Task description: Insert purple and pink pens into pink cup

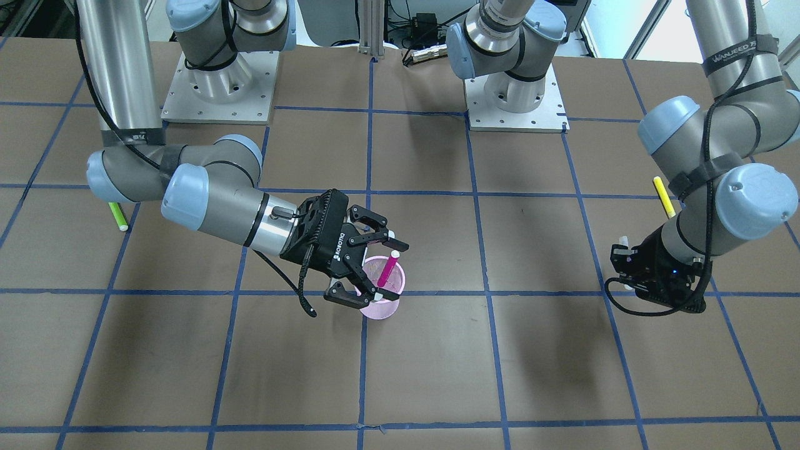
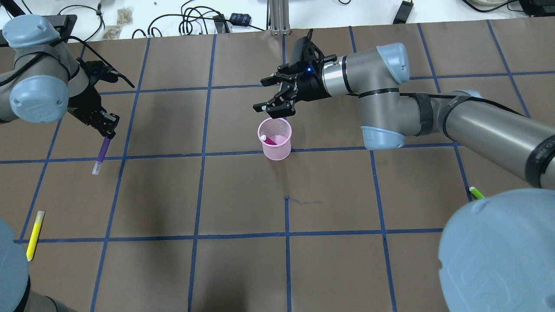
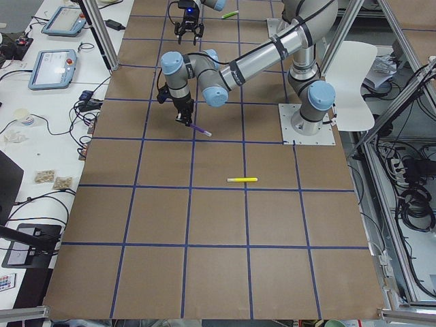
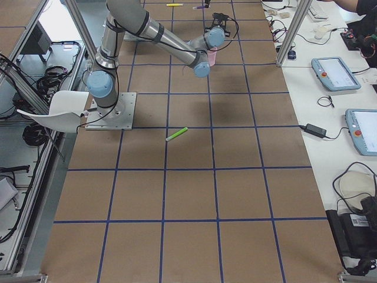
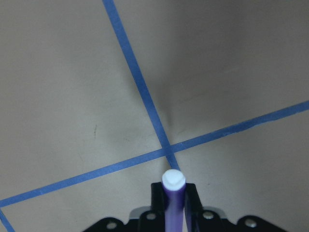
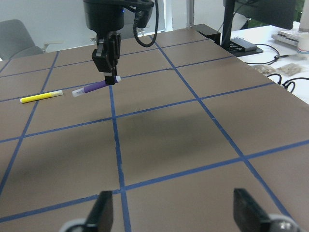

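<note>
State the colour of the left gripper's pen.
The pen is purple with a white tip; overhead exterior view shows it best.

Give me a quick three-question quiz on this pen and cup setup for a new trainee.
1. True or false: the pink pen is already inside the pink cup.
2. Multiple choice: the purple pen is A) lying free, ungripped; B) held in the left gripper; C) standing in the cup.
3. Fill in the blank: the right gripper, close by the cup, has its jaws ____.

Key: 1 true; 2 B; 3 open.
</note>
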Robot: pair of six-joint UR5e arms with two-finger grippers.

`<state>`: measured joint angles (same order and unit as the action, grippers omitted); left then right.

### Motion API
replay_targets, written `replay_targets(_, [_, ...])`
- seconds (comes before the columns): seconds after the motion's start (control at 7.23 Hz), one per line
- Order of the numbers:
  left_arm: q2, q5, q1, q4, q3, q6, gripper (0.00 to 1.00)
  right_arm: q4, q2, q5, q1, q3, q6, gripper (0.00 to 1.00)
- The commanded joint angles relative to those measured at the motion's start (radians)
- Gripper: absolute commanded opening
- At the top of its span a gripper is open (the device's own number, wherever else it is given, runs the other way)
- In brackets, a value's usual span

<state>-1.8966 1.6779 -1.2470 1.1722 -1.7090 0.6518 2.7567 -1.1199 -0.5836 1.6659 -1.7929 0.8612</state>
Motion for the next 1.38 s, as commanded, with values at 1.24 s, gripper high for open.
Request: replay_targets(1.24, [0.169,-0.437,-0.462,-1.022,-0.266,-0.573,0.0,-1.297,-0.384,-0.995,-0.047,0.419,-0.769,1.0])
